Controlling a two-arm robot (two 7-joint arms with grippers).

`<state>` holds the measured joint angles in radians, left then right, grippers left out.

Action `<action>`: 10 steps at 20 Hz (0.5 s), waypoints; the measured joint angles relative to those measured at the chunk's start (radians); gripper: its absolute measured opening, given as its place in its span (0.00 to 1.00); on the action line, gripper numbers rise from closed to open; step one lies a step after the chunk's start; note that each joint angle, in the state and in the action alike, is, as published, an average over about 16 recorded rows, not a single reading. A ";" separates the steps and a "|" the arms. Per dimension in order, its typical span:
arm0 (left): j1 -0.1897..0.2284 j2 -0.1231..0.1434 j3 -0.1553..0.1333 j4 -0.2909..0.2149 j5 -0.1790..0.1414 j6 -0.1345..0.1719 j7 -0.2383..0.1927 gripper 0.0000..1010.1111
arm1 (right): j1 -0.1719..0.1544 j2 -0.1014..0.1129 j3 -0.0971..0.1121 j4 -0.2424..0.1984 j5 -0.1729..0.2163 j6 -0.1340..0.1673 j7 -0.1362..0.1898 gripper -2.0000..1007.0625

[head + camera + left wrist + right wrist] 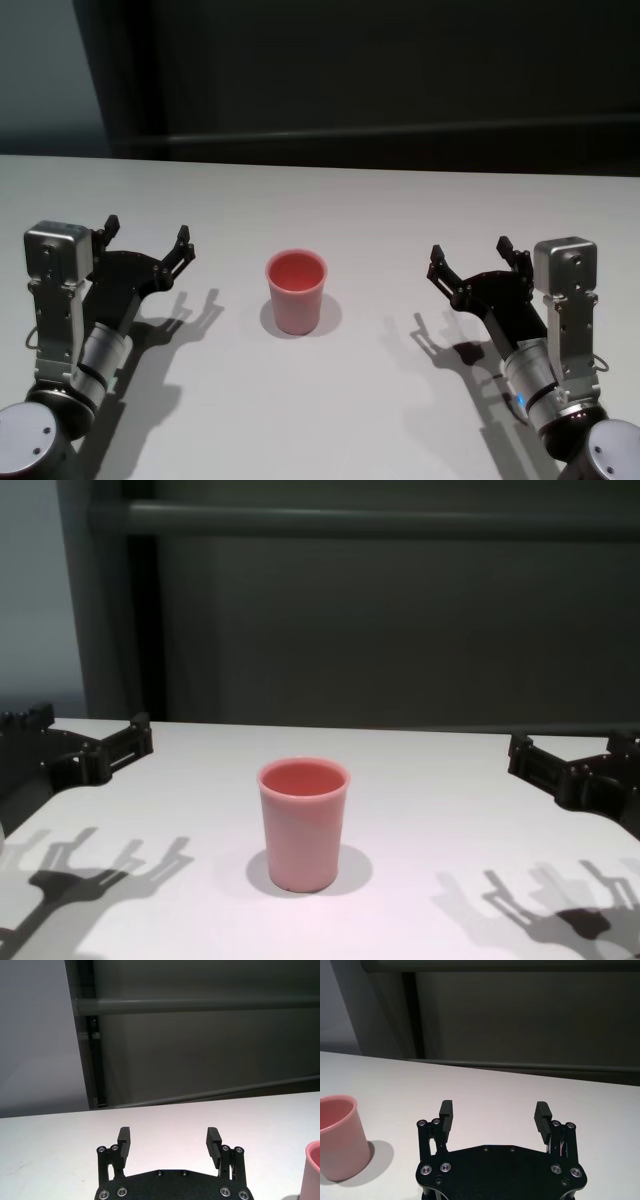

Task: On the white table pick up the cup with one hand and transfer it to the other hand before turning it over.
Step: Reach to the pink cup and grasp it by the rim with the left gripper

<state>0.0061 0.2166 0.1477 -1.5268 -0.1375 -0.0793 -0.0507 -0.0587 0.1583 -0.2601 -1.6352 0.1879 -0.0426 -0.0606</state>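
Simply, we see a smooth pink plastic cup (pixel 296 290) upright on the matte white table (pixel 350 210).
Our left gripper (pixel 146 240) and right gripper (pixel 474 259) flank it, both spread wide, grasping nothing; we read no writing.

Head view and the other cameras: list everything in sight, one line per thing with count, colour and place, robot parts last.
Small pink plastic cup: one, pink, upright with its mouth up, in the middle of the table between the two grippers, touched by neither.
Broad matte white table: one, white, spanning the whole foreground.
Dark wall with horizontal rail: one, dark grey, behind the table's far edge.
Left gripper: one, black fingers, left of the cup, above the table, jaws open and empty.
Right gripper: one, black fingers, right of the cup, above the table, jaws open and empty.
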 joint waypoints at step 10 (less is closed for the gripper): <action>0.000 0.000 0.000 0.000 0.001 0.000 -0.001 0.99 | 0.000 0.000 0.000 0.000 0.000 0.000 0.000 0.99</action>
<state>0.0060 0.2165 0.1479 -1.5269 -0.1362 -0.0793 -0.0517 -0.0587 0.1583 -0.2601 -1.6352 0.1879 -0.0426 -0.0606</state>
